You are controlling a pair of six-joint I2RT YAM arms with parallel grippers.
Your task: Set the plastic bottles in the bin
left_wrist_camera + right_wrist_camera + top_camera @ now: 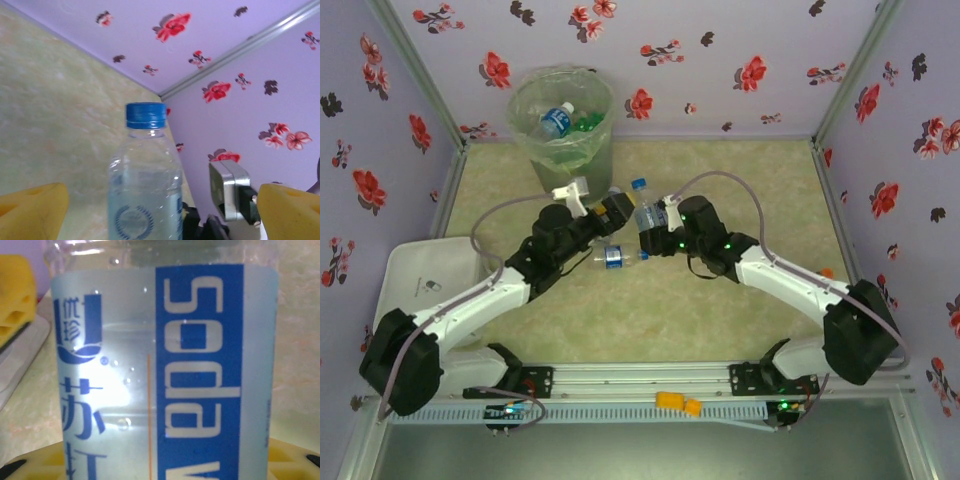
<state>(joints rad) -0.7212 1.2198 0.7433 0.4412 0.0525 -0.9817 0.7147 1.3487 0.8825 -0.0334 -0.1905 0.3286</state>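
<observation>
Handover step, by judgement. Clear blue-capped plastic bottle (646, 212) upright near tabletop (720, 320) centre, apparently clamped in right fingers (45, 462). Left fingers (32, 210) spread wide, flanking it, gripping nothing. Next: close left, release right, carry to translucent grey-green bin (555, 170) at far-left corner.

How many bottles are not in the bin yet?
2. The upright bottle is gripped by the right hand mid-table. The lying bottle rests just nearer the robot, between both arms. Others may be hidden under the arms.
</observation>
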